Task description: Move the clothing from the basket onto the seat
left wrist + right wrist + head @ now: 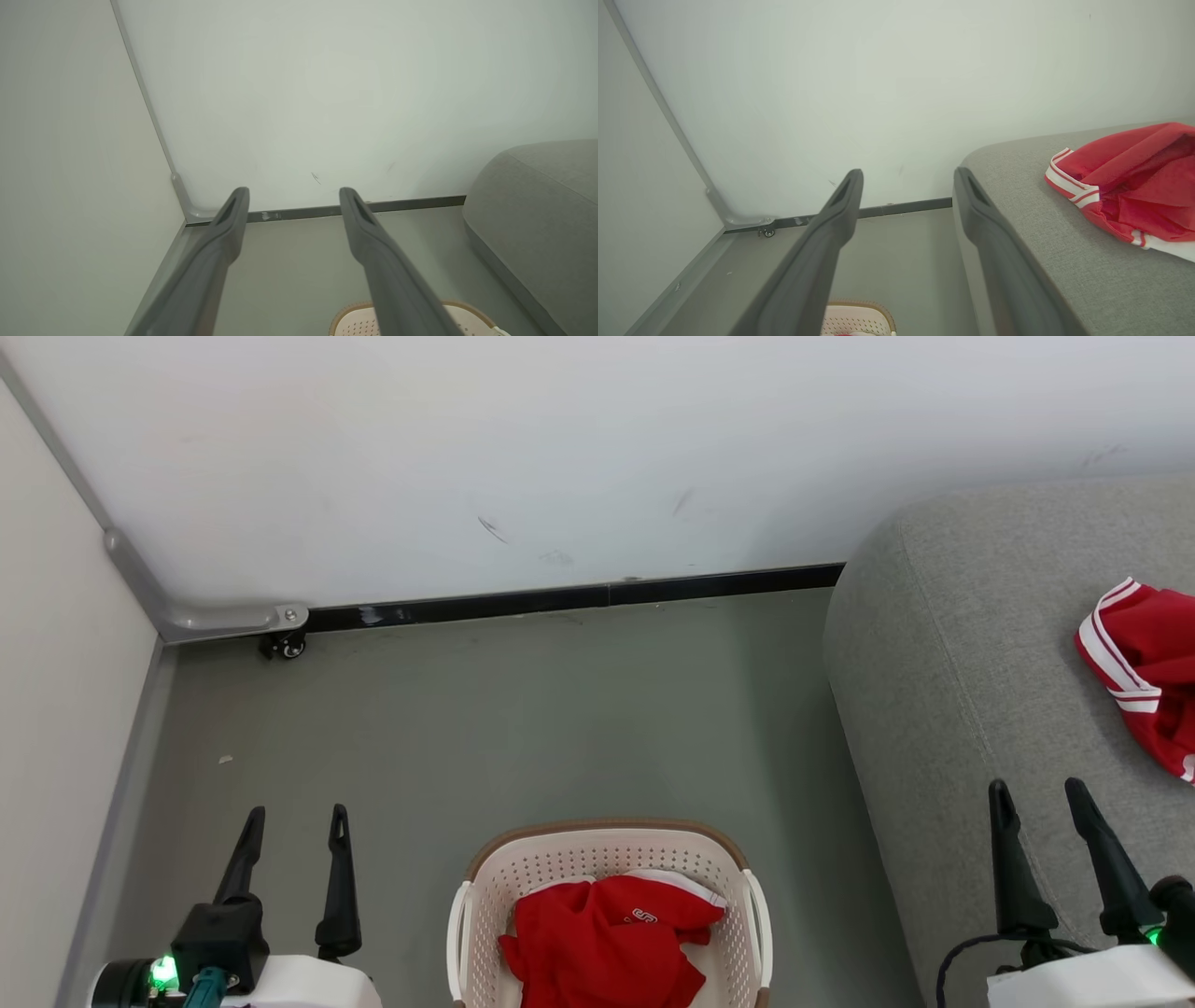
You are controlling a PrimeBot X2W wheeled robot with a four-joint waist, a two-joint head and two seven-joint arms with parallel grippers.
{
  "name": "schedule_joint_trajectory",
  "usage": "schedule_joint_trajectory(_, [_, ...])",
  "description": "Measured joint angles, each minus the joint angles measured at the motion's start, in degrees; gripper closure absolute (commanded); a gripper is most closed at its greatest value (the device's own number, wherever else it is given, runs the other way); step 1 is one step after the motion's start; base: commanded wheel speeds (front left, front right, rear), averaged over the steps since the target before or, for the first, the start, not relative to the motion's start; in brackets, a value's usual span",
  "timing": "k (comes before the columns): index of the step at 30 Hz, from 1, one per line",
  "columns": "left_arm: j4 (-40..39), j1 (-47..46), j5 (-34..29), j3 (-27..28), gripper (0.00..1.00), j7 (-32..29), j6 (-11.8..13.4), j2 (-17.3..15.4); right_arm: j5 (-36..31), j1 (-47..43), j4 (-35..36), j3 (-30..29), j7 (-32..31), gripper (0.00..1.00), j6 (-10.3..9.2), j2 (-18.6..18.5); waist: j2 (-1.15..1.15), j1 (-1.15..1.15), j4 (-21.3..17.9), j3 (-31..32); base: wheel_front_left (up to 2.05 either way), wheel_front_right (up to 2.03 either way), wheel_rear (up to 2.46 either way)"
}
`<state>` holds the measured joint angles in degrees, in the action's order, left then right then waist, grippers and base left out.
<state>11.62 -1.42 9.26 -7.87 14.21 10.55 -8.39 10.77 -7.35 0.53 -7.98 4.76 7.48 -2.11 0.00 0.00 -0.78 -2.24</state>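
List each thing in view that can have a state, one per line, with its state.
Basket: upright, holding one garment.
Lettered garment: crumpled in basket.
Striped garment: lying on sofa.
Left end effector: open, empty.
Right end effector: open, empty.

The basket (485,905) is cut off by the bottom edge of the head view, and so is the red garment (597,947) inside it; its lettering is too small to read. The striped red garment (1144,658) on the sofa (934,709) runs past the right edge.
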Motion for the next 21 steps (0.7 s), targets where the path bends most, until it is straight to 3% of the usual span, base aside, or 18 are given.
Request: schedule_joint_trajectory(21, [0.0,-0.1,-0.9,-0.6,0.0,0.0,-0.3,0.3,0.2,0.6,-0.3,-0.7,-0.6,0.0,0.0,0.0,0.0,0.0,0.4,-0.7,0.0,0.0,0.0])
